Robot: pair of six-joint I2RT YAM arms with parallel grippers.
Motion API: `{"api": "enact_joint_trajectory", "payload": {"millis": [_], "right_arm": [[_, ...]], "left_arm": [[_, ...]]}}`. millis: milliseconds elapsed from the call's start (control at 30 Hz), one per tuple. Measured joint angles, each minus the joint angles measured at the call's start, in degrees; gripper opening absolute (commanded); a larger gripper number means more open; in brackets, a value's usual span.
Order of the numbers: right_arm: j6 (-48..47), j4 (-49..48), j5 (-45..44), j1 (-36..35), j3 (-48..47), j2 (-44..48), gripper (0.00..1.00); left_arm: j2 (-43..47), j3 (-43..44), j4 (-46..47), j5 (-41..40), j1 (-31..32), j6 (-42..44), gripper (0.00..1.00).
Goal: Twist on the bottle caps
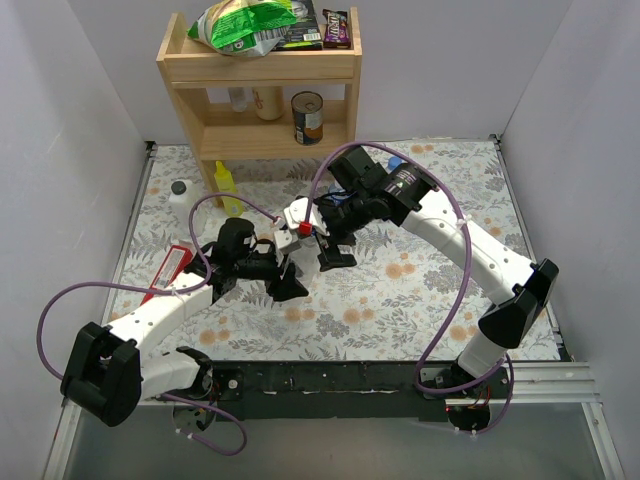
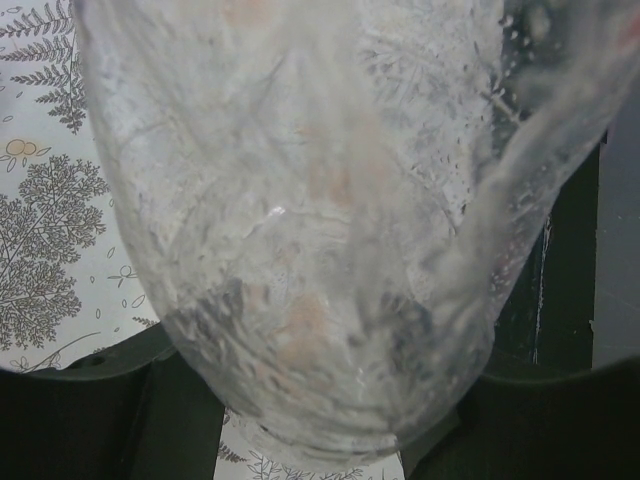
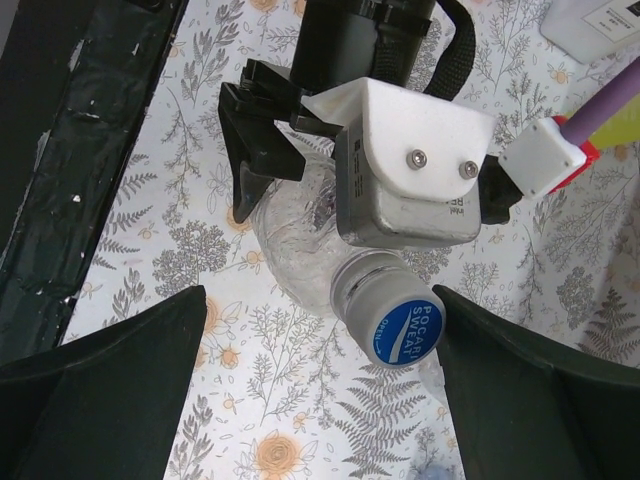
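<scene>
1. In the top view the two wrists crowd together mid-table (image 1: 420,290). The bottle between them cannot be picked out there behind the black fingers and white mounts.
2. A small blue thing (image 1: 397,160) shows past the right arm's far side, too hidden to name.
3. In the left wrist view the clear plastic bottle (image 2: 320,250) fills nearly the whole picture, creased and blurred. Its neck and top are cut off, and only the dark bases of the left gripper (image 2: 320,440) show along the bottom edge.
4. In the right wrist view one black finger (image 3: 250,170) of the left gripper (image 3: 300,200) presses the bottle's (image 3: 295,240) side. The other finger is hidden behind the white and grey camera housing (image 3: 415,165).
5. The left gripper is closed narrowly on the bottle's body, holding it tilted above the floral table.
6. A white cap with a blue top (image 3: 400,332) printed "POCARI SWEAT" sits on the bottle's neck. Whether it is threaded tight cannot be told.
7. The right gripper (image 3: 320,395) stands spread wide and holds nothing. The cap lies between its two fingers, nearer the right-hand one in that view, touching neither.
</scene>
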State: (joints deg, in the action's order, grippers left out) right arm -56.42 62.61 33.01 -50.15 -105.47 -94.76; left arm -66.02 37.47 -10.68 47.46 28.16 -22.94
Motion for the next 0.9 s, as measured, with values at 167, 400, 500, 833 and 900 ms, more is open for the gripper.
{"api": "enact_joint_trajectory", "payload": {"millis": [167, 400, 500, 833, 900], "right_arm": [[2.2, -1.0, -0.9, 0.0, 0.3, 0.0, 0.98], [3.7, -1.2, -3.0, 0.0, 0.3, 0.0, 0.98], [4.3, -0.6, -4.4, 0.3, 1.4, 0.5, 0.97], [9.1, 8.2, -0.8, 6.1, -2.4, -0.4, 0.97], [10.8, 7.1, 1.3, 9.2, -8.2, -2.2, 0.98]], "left_arm": [[0.0, -0.2, 0.4, 0.2, -0.5, -0.1, 0.0], [0.2, -0.5, 1.5, 0.6, -1.5, -1.1, 0.0], [0.2, -0.7, 2.4, 0.6, -2.2, -1.9, 0.0], [0.8, -0.7, 3.6, 0.5, -3.5, -0.1, 0.0], [0.8, -0.6, 1.5, 1.2, -3.5, 2.1, 0.0]]}}
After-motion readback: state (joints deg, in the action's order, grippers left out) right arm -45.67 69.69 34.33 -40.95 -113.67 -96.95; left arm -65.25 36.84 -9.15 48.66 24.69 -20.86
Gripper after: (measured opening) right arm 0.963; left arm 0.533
